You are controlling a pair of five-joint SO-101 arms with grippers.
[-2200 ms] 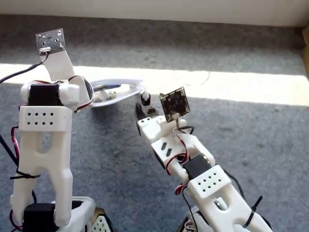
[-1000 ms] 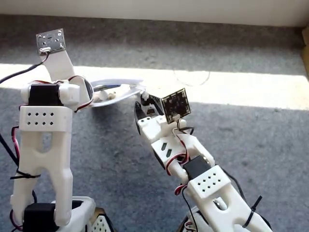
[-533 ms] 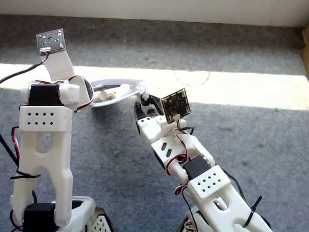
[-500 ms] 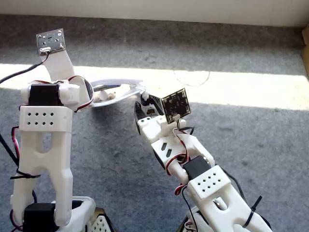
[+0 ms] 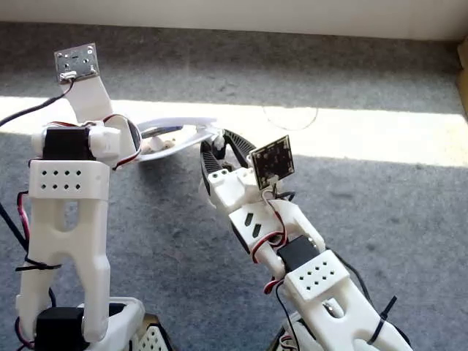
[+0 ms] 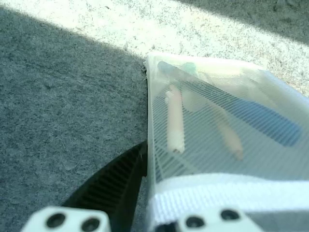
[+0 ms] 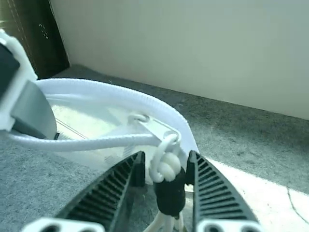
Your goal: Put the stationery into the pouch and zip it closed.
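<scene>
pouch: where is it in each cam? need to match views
High view: pouch between the two arms, at the sunlit carpet strip.
Left wrist view: pouch close up, stationery inside; strip beyond it.
Right wrist view: pouch just past the right gripper, whose open fingers flank the zipper pull.
Shared landmark: the sunlit carpet strip.

translucent white fine-striped mesh pouch (image 6: pixel 207 159); beige pencils (image 6: pixel 175 121); blue pen (image 6: pixel 270 123); white zip cord (image 7: pixel 164 166); black ribbed fingers (image 7: pixel 215 193); speckled grey carpet (image 5: pixel 380 219)
</scene>
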